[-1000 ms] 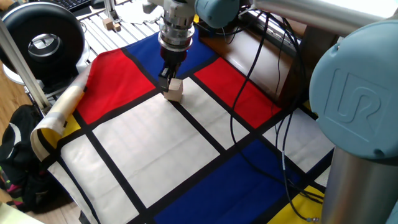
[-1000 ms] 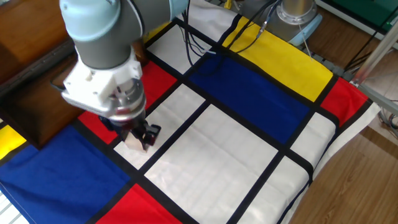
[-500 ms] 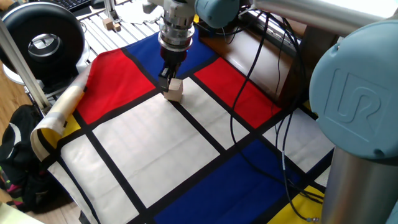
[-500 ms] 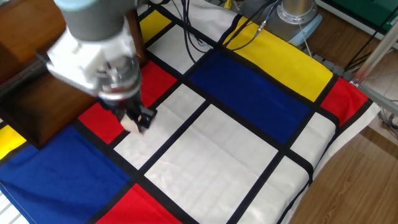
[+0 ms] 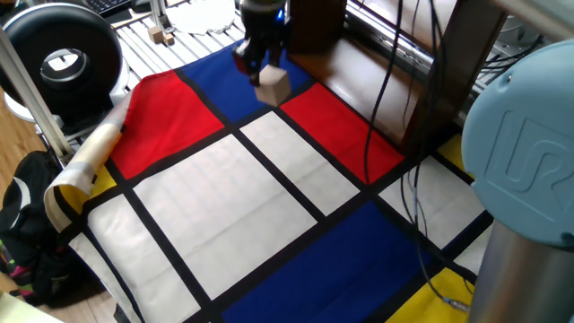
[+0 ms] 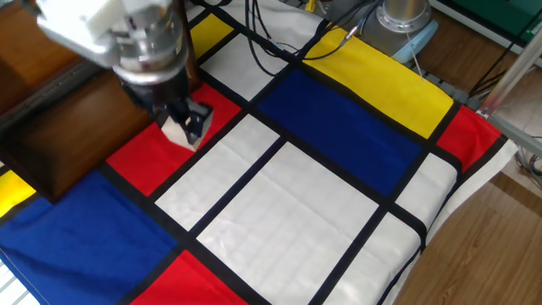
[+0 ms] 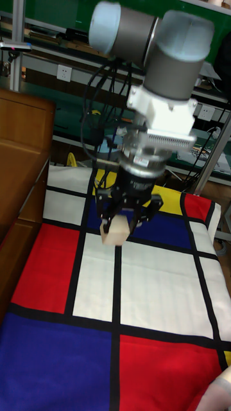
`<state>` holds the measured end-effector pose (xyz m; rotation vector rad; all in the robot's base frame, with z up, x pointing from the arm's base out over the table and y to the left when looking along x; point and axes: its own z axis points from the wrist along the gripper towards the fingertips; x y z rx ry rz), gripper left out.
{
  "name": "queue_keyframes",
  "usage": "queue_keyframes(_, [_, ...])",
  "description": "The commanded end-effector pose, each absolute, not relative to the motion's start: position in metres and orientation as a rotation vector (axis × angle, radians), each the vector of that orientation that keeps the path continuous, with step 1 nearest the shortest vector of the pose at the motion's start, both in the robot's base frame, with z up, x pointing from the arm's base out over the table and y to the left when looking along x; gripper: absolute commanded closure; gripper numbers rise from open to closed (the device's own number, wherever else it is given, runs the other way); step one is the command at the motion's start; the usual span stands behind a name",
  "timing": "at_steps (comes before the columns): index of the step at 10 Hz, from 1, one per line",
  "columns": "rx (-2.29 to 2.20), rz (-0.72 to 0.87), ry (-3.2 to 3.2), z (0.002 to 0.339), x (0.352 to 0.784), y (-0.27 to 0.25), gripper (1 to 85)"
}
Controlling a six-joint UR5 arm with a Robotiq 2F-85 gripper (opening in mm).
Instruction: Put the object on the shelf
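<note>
Over the checkered desk cloth [image 5: 269, 206], the claw [image 6: 182, 125] is gripping the cube [image 5: 272, 86] midair beside the shelf [image 6: 59, 140].

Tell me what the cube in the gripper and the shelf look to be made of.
Cube: likely unfinished wood, pale tan and matte, with plain faces. Shelf: apparently varnished wood, dark brown with a glossy sheen. The gripper holds the cube above the cloth.

Open cloth [image 6: 296, 195] rightward; shelf [image 6: 59, 127] flanking pincer [image 6: 180, 125].
</note>
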<state>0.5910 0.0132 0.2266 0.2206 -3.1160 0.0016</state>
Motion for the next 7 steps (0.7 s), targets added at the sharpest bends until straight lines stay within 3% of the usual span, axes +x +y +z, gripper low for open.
queue_keyframes(1, [0.190, 0.004, -3.119, 0.250, 0.578, 0.017, 84.7])
queue_keyframes(7, [0.205, 0.002, -3.192, 0.250, 0.598, 0.023, 84.7])
